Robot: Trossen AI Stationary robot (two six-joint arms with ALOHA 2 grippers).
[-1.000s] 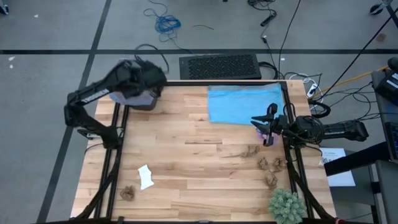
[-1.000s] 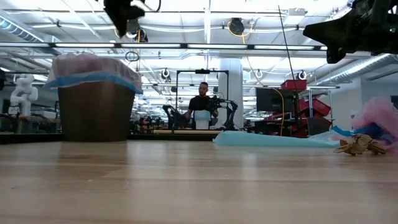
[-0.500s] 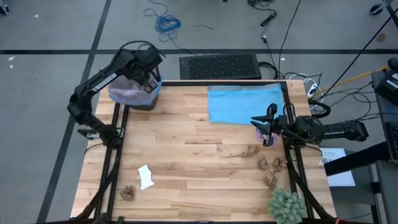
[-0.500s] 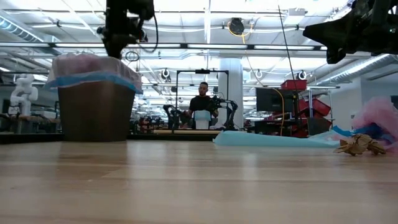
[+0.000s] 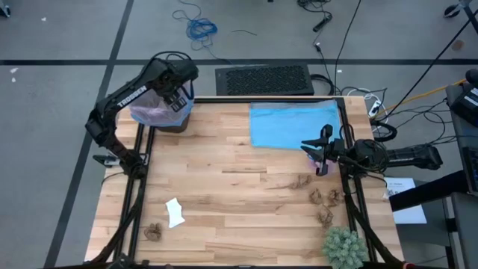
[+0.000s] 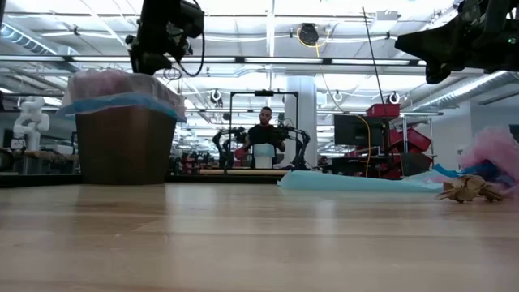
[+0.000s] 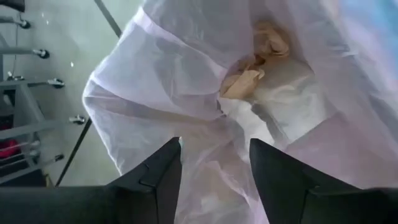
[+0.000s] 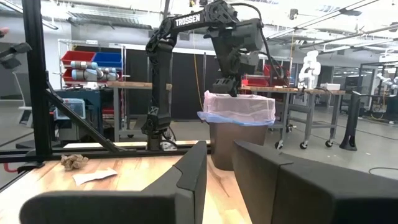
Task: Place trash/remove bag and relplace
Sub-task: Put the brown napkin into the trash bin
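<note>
Under the left gripper (image 7: 214,163), whose matt dark fingers (image 7: 163,174) look like plastic, the bag (image 7: 186,99) is thin, crinkly, translucent lavender plastic with a faint sheen. Beyond the fingertips, crumpled brown paper wads (image 7: 252,78) look rough and matt. The table (image 5: 239,194) is smooth pale wood planking.

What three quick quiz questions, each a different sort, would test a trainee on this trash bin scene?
1. True or false: the left hand is over the bin, fingers apart and empty.
2. Which lies flat at the table's far edge? A) blue bag B) white scrap C) green plant
3. Fill in: inside the pink liner lie crumpled brown paper ____.

Key: 1 true; 2 A; 3 wads.
</note>
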